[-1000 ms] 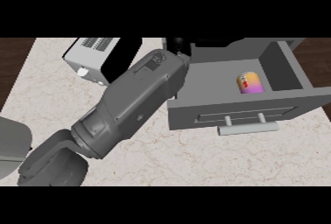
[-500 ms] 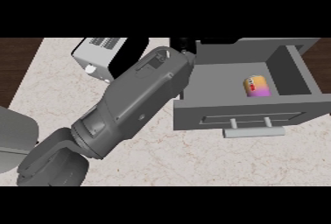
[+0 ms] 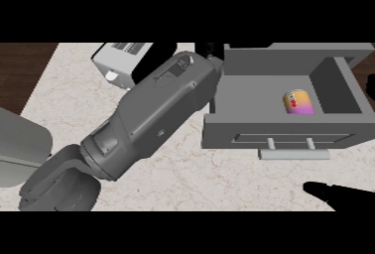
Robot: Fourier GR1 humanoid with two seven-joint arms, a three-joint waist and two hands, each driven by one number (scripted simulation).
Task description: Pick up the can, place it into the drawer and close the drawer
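The can lies on its side in the open drawer; a dark hand enters lower right, its fingers' state impossible to tell.

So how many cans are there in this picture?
1. The can lies on its side inside the open drawer, toward its right wall. The big grey forearm covers part of the counter, so another could be hidden beneath it.

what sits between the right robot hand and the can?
Head view: the drawer's front panel with its handle, then bare counter. The can lies inside the open drawer; the right robot hand shows at the lower right.
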